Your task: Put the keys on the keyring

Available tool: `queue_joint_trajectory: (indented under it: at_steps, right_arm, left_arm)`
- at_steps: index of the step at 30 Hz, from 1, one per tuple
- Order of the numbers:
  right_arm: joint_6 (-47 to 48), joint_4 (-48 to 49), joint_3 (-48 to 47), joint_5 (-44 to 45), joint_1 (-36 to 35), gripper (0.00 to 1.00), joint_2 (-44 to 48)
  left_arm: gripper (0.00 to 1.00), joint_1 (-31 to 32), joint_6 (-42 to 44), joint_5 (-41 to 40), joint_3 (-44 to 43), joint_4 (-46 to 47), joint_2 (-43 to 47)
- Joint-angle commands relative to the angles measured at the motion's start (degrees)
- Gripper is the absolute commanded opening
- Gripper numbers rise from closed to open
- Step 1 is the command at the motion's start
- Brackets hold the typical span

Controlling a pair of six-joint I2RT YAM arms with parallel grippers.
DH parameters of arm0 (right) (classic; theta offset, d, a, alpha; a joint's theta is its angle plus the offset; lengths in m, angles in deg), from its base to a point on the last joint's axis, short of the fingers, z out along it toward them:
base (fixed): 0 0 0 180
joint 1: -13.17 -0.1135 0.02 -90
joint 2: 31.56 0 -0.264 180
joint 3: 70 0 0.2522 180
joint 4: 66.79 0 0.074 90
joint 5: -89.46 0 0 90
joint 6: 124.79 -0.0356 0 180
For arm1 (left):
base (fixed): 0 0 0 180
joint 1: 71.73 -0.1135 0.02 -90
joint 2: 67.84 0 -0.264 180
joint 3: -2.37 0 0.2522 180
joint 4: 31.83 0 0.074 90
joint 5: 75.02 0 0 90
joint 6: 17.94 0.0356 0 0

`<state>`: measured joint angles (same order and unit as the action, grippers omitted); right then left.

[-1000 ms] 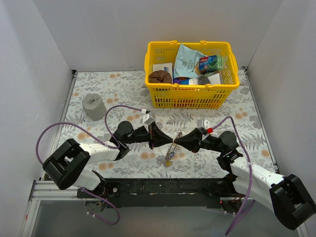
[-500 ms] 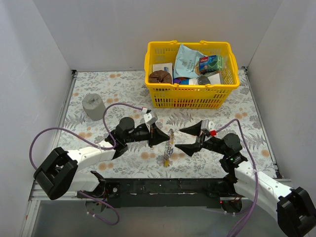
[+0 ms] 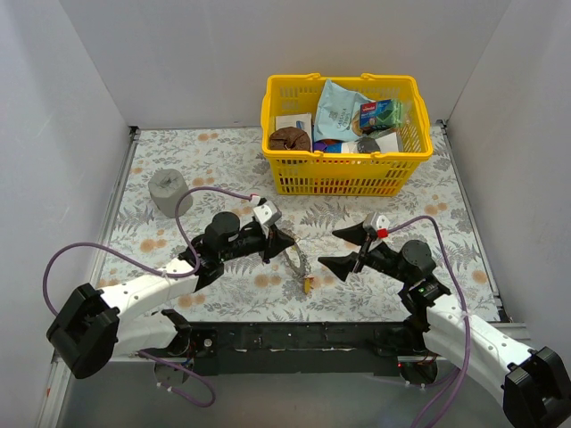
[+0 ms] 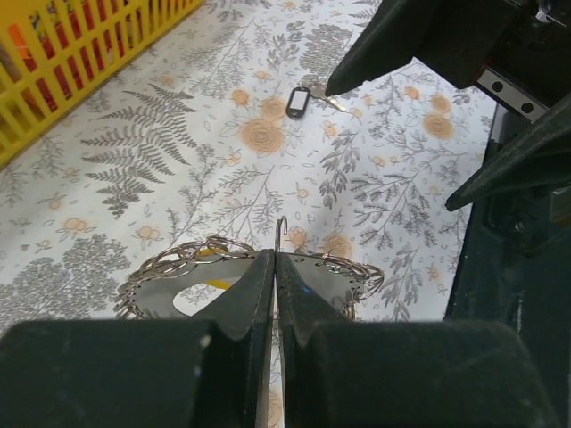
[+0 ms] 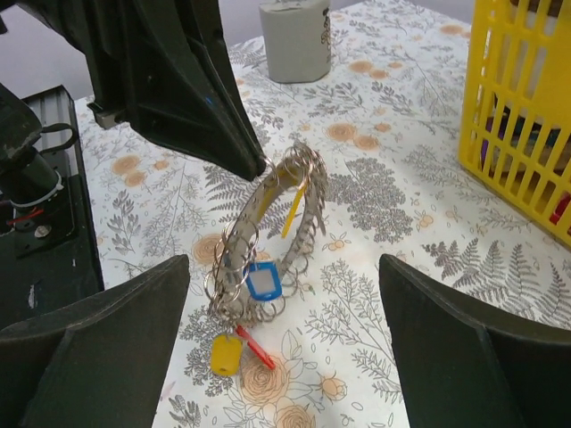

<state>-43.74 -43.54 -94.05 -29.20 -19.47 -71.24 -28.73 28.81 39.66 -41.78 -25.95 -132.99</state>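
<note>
left jaws: clamped on keyring (image 5: 252,214) rim | right jaws: spread wide, keyring ahead, apart

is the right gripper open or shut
Open: the right gripper stands wide, nothing between its jaws; the left gripper holds the keyring.

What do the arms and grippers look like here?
The left arm and right arm have white links and black joints, each with a purple cable. The left gripper and right gripper are black, with wedge fingers tapering to points. A white block tops each wrist; the right's has a red spot.
</note>
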Motion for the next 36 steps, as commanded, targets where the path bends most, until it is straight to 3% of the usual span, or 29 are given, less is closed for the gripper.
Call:
queue_joint_trajectory:
  at_steps: [1, 20, 31, 36]
  right_arm:
    - [-1.07, -2.73, -1.05, 2.03, 0.04, 0.94, 0.13]
    - [-6.25, -13.55, -5.19, 6.16, 1.53, 0.95, -4.18]
    - [-6.52, -16.70, -5.89, 8.97, 2.67, 0.94, -3.91]
    - [-9.94, -23.73, -8.34, 18.88, 3.37, 0.90, -4.96]
  left_arm:
    - [0.00, 0.59, 3.95, -6.31, -0.98, -1.44, 3.97]
    - [0.00, 5.95, 11.51, -20.99, -1.95, -4.08, 5.64]
    - [0.00, 6.13, 10.90, -19.94, -2.39, -4.78, 5.03]
    - [0.00, 6.13, 9.50, -18.36, -1.78, -4.08, 4.59]
